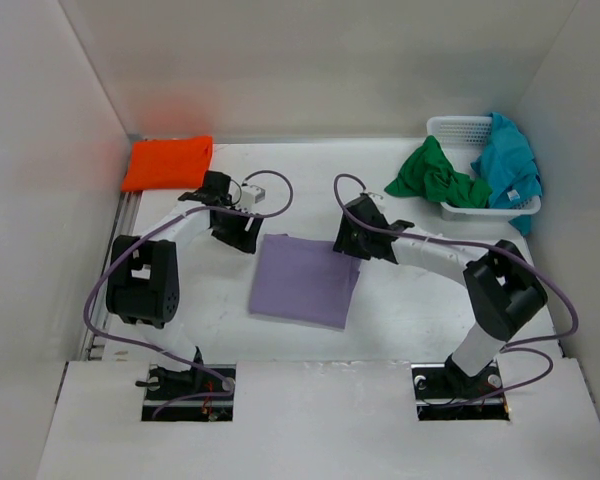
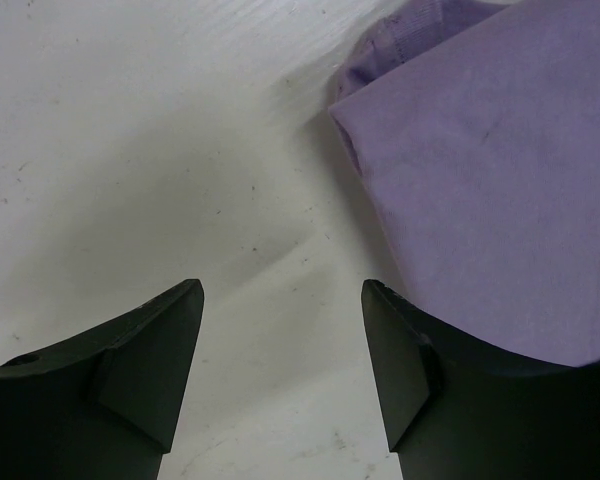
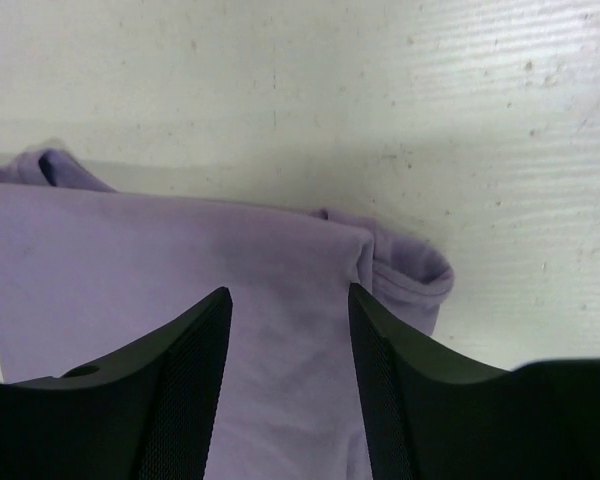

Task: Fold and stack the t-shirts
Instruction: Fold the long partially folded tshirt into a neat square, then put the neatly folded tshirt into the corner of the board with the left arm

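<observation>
Left gripper (image 2: 280, 350) hangs with its jaws wide apart over bare table (image 2: 130, 150), just beside the far left corner of the folded lavender t-shirt (image 1: 305, 280), gripping nothing. Right gripper (image 3: 290, 370) stands over that shirt's far right corner, jaws parted, nothing pinched. Well to the far left of the lavender t-shirt lies the folded orange t-shirt (image 1: 168, 162). To its far right, the basket (image 1: 450, 128) holds the green t-shirt (image 1: 435, 175), spilling over the rim, and the teal t-shirt (image 1: 508, 165); both hide its inside.
</observation>
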